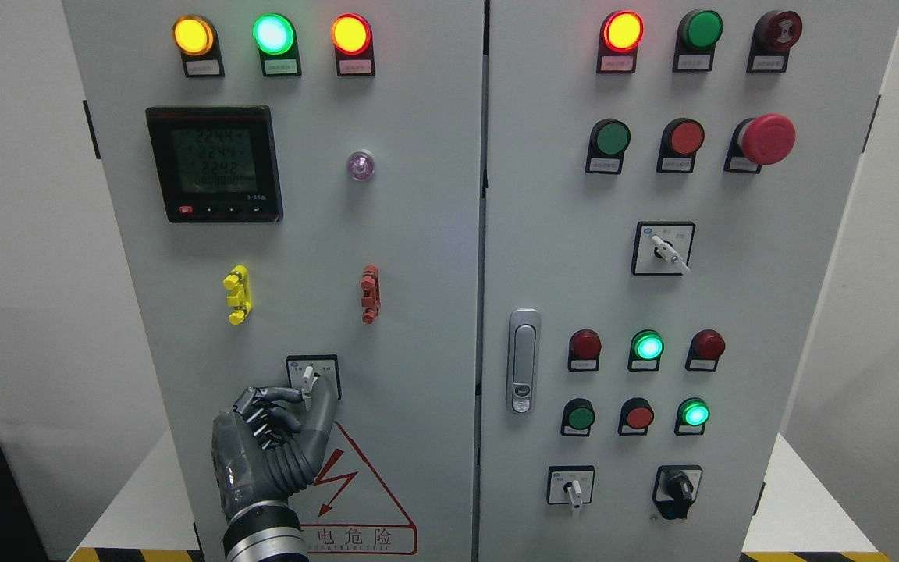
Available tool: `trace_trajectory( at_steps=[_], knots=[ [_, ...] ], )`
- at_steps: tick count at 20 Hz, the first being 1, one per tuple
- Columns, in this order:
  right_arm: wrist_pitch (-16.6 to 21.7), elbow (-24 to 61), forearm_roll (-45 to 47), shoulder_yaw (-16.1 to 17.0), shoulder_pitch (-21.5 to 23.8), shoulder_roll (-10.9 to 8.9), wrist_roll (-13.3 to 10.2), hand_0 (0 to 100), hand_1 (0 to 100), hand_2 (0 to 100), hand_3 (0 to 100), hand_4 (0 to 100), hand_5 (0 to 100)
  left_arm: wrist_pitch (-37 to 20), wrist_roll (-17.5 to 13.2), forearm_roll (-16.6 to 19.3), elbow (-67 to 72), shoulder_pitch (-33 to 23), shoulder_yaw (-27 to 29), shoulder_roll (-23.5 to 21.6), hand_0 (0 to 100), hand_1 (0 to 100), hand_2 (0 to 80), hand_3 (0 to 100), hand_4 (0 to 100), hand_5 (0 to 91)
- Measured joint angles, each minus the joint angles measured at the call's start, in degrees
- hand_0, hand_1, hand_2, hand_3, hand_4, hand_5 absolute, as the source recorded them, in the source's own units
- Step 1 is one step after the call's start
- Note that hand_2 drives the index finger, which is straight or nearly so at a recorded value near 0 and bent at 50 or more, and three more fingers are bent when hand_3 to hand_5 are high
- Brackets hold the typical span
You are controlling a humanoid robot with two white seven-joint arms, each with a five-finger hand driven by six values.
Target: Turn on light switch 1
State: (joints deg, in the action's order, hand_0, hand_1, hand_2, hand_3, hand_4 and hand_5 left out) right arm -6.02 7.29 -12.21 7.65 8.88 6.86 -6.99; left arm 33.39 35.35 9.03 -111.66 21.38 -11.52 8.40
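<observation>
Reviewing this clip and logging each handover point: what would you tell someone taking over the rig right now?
Left hand: raised at the lower left cabinet door, fingers curled around the white lever of the rotary switch, thumb beside it. Contact looks made, but a firm grip cannot be confirmed.
Right hand: not in view.
The switch sits above the red warning triangle, and its lever points roughly straight up.
Done: reach to the switch.
Left: turn the lever to its on position, then release and withdraw. Which lamp should respond cannot be told from here.
</observation>
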Motion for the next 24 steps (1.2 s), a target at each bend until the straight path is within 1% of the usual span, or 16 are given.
trace_trajectory(
  at_steps=[9, 16, 24],
  knots=[
    [0.0, 0.0, 0.01, 0.0, 0.0, 0.0, 0.08, 5, 0, 0, 0, 0, 0, 0.08, -0.08, -0.05, 0.02, -0.25, -0.03, 0.02, 26, 70, 59.9, 93, 95, 85.7],
    [0.0, 0.0, 0.0, 0.0, 0.0, 0.0, 0.09, 5, 0, 0, 0, 0, 0, 0.09, -0.13, -0.12, 0.03, -0.3, -0.09, 0.03, 35, 69, 59.6, 93, 95, 85.6],
    [0.0, 0.0, 0.0, 0.0, 0.0, 0.0, 0.1, 5, 0, 0, 0, 0, 0, 0.09, -0.27, -0.2, 0.03, -0.35, -0.3, 0.04, 40, 66, 59.5, 93, 95, 85.6]
  ],
)
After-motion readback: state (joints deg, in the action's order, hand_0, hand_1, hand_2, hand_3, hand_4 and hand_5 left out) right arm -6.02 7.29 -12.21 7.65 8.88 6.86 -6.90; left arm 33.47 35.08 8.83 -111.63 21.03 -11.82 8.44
